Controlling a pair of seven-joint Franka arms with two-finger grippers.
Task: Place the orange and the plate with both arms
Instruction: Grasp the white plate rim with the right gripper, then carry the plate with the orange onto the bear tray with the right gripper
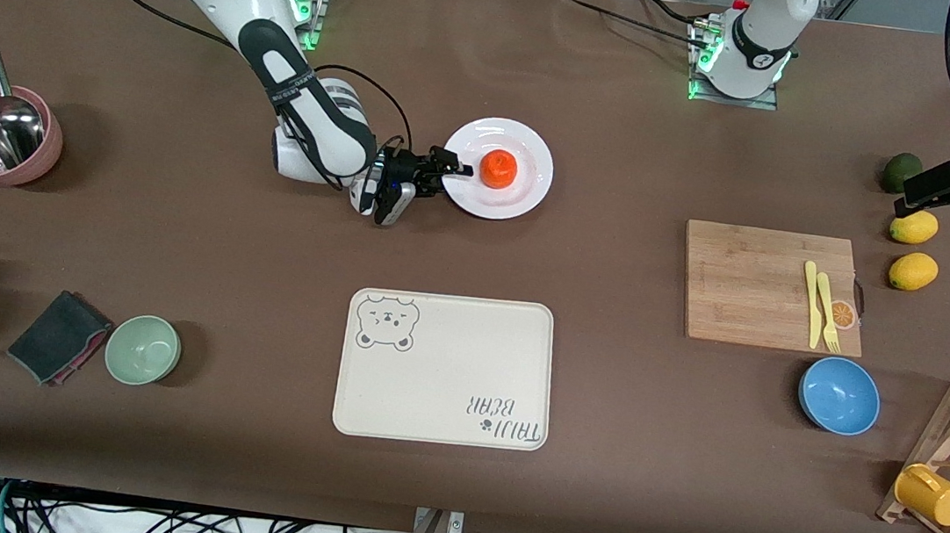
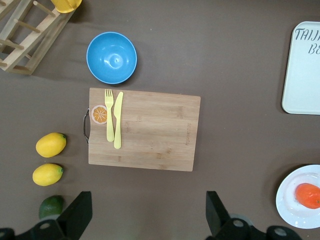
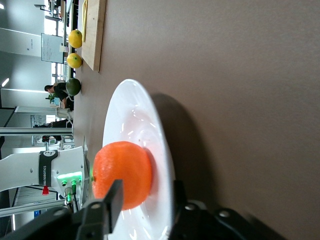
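Observation:
The orange [image 1: 498, 169] sits on the white plate [image 1: 531, 156], which lies on the brown table between the two arm bases. My right gripper [image 1: 454, 167] is low at the plate's rim on the right arm's side. It is half open and closing, with one finger over the rim beside the orange [image 3: 122, 172] and the other under the plate [image 3: 135, 115]. My left gripper [image 1: 934, 184] is up in the air over the lime and lemons, open and empty. In the left wrist view the gripper [image 2: 149, 215] has its fingers wide apart, and the plate [image 2: 292, 210] and the orange [image 2: 308, 195] show at the edge.
A cream bear tray [image 1: 446, 369] lies nearer the front camera than the plate. A cutting board [image 1: 756, 283] with a yellow knife and fork, a blue bowl [image 1: 839, 395], two lemons [image 1: 911, 271], a lime [image 1: 900, 170] and a mug rack stand at the left arm's end. A pink bowl, a green bowl [image 1: 143, 348] and a cloth stand at the right arm's end.

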